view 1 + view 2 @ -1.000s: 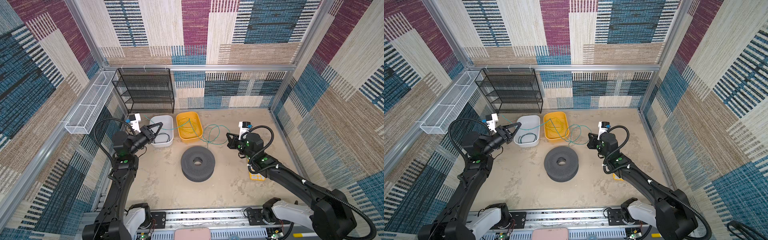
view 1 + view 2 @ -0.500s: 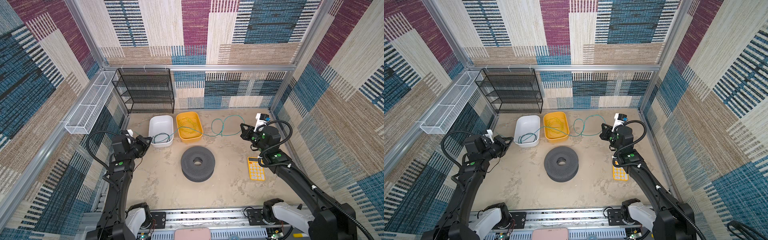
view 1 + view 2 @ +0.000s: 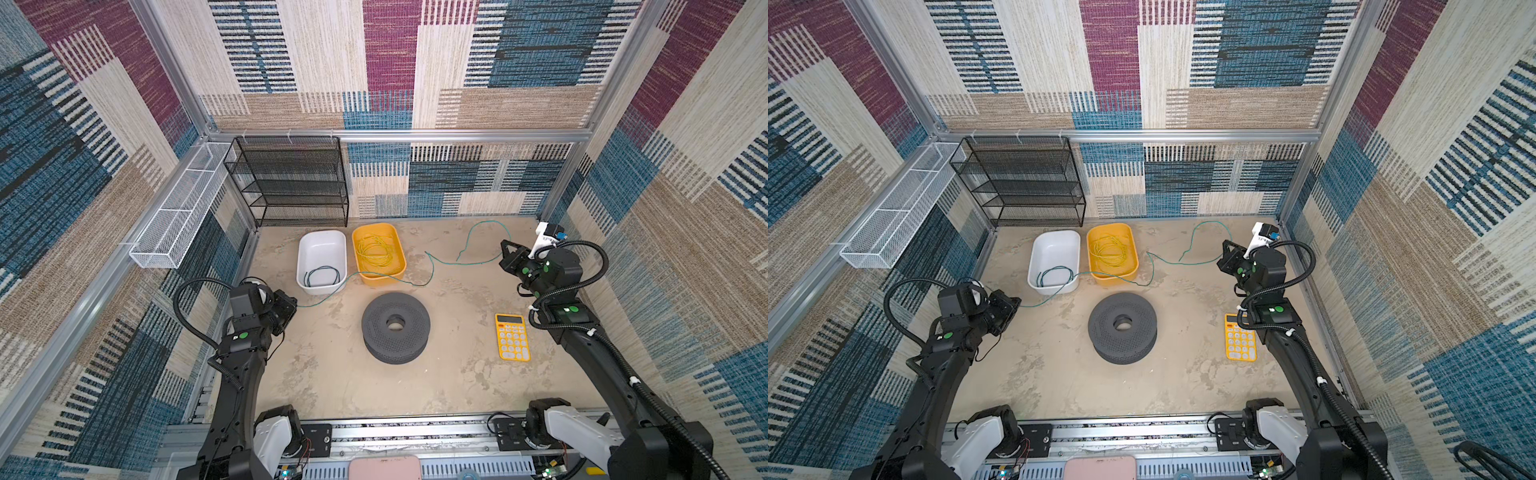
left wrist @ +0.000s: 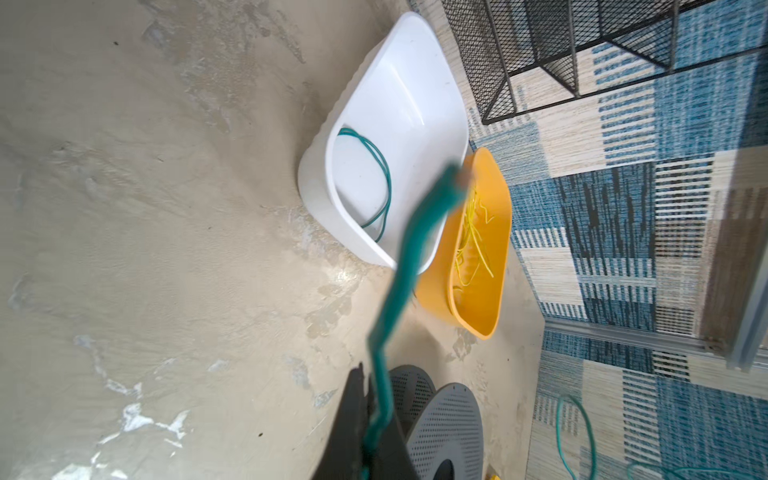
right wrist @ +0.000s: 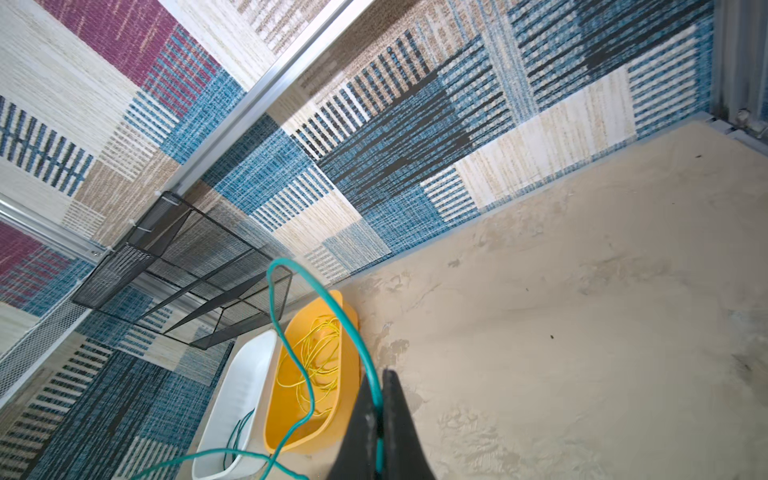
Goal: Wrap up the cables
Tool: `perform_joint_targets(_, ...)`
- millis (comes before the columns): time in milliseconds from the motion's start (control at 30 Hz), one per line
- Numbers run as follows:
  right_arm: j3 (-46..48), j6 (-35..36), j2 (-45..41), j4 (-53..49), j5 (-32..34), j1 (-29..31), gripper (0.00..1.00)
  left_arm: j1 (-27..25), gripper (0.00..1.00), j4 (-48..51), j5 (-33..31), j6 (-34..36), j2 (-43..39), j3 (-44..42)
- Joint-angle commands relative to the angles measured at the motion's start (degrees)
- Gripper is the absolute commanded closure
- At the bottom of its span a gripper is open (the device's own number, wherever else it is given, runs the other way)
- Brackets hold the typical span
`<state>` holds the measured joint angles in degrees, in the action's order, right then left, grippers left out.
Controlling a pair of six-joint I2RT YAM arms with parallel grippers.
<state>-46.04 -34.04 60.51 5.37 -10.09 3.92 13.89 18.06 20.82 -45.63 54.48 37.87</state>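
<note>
One teal cable (image 4: 409, 249) runs, pinched, from left tool (image 3: 293, 306) to right tool (image 5: 377, 384)

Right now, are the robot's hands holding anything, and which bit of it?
Yes. Both hold the teal-green cable: the left gripper pinches it near one end, the right gripper farther along, leaving a loose looping tail.

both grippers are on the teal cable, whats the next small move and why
Probably swing the right gripper toward the left gripper to start a loop: each is shut on the teal cable, which lies loose and uncoiled across the table, passing the yellow bin.
</note>
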Motion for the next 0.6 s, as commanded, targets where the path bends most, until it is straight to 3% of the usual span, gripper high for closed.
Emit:
perform_joint_targets(0,-0.99,-3.08,0.09,4.36,-1.49,-1.07,1.0,0.41,1.0,0.37,-3.64,2.67,0.25,-0.51)
perform_joint_targets(133,-2.48,-4.91,1.04,6.17,-7.54,-1.37,1.0,0.43,1.0,-1.88,0.91,2.48,1.43,-0.8)
perform_joint_targets(233,-2.73,-7.01,2.06,8.46,-13.96,-0.77,1.0,0.44,0.99,-2.79,7.98,4.06,3.65,1.53)
perform_joint_targets(333,-4.04,-5.6,2.4,7.01,-14.13,2.92,1.0,0.44,0.86,-3.37,14.78,4.67,4.54,3.11)
perform_joint_targets(467,-5.54,-3.53,2.53,4.72,-13.3,6.21,1.0,0.44,0.59,-4.74,21.25,4.17,2.83,4.4)
perform_joint_targets(567,-6.55,-2.68,2.66,3.49,-13.46,6.37,1.0,0.44,0.44,-0.89,22.69,6.12,1.33,8.03)
